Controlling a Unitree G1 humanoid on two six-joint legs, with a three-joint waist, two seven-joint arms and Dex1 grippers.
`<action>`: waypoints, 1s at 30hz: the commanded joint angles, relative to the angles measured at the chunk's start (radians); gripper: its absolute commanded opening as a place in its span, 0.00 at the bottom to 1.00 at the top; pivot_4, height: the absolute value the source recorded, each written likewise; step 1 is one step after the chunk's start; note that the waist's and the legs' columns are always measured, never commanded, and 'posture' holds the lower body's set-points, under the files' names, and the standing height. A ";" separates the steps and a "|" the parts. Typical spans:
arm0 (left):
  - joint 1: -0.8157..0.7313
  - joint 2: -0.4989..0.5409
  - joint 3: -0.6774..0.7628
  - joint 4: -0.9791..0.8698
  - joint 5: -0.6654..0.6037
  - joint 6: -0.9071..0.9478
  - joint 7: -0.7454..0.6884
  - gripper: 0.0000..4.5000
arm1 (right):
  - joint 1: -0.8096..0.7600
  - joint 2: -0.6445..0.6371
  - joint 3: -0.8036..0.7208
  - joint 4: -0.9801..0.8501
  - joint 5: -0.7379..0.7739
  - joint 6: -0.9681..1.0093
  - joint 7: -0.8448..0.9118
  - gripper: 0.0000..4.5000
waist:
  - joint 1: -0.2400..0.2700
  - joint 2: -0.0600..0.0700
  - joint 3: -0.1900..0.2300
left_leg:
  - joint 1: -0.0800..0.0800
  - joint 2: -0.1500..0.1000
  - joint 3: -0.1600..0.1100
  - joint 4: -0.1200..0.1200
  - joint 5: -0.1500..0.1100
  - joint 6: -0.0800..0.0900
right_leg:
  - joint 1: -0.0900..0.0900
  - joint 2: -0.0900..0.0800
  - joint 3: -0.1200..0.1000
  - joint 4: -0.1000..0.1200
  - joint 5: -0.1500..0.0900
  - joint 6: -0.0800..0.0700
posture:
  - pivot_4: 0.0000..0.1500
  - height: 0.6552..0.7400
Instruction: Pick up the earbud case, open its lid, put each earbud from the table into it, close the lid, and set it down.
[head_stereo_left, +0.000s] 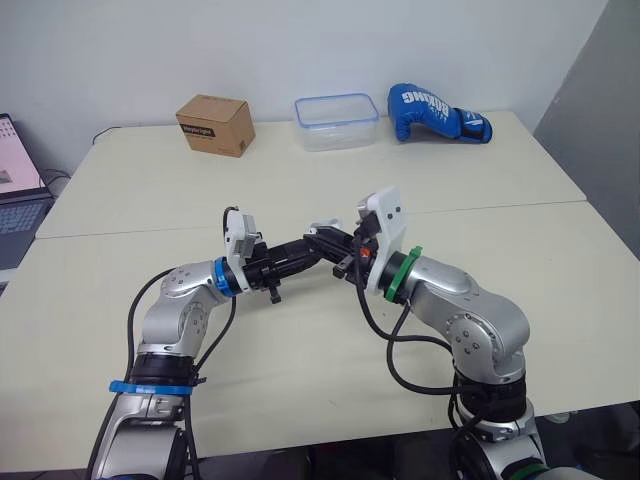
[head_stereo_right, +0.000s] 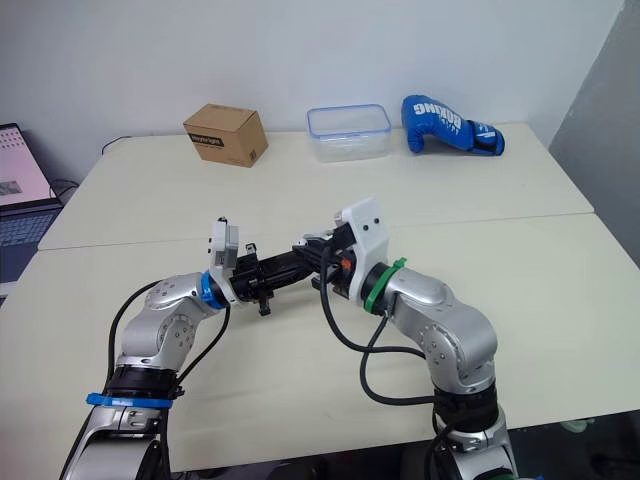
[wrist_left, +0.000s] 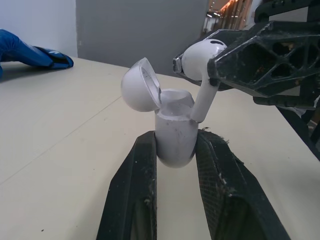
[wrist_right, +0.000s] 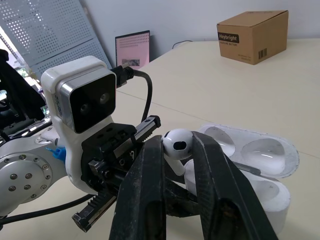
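I find the left gripper (wrist_left: 175, 144) closed to a narrow gap on the lower body of the earbud case (wrist_left: 174, 127). One finger bears on each broad side, and the case sits upright between the jaws, seemingly held off the table (head_stereo_left: 520, 250). The lid (wrist_left: 139, 86) stands hinged back, above the left jaws and to one side of the opening. The right gripper (wrist_right: 177, 145) is pinched on the round head of an earbud (wrist_left: 200, 56). The stem hangs out below its jaws, and its tip is at the mouth of a socket, just above the left jaws. I cannot tell whether the other socket is filled. In my judgement both items are light, hard, glossy plastic and likely to slip under a skewed squeeze. The hinge looks like the weak point, so the case is best held on its body below the lid seam. The earbud is best held by its head, leaving the stem free to enter.
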 joint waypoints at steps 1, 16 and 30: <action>-0.002 0.002 0.023 -0.051 -0.026 -0.011 -0.009 0.17 | -0.023 0.000 -0.006 -0.009 0.024 -0.027 -0.011 0.09 | 0.000 0.000 0.000 | 0.000 0.000 0.000 0.000 0.000 0.000 | 0.000 0.000 0.000 0.000 0.000 0.000 | 1.00 0.89; 0.013 -0.007 0.031 -0.056 -0.031 -0.016 -0.008 0.17 | -0.035 -0.040 0.000 0.013 0.054 -0.033 -0.029 0.09 | 0.000 0.000 0.000 | 0.000 0.000 0.000 0.000 0.000 0.000 | 0.000 0.000 0.000 0.000 0.000 0.000 | 1.00 0.89; -0.009 -0.035 0.045 -0.069 -0.036 -0.038 0.038 0.17 | -0.043 -0.059 0.048 0.013 0.063 0.031 -0.079 0.09 | 0.000 0.000 0.000 | 0.000 0.000 0.000 0.000 0.000 0.000 | 0.000 0.000 0.000 0.000 0.000 0.000 | 1.00 0.89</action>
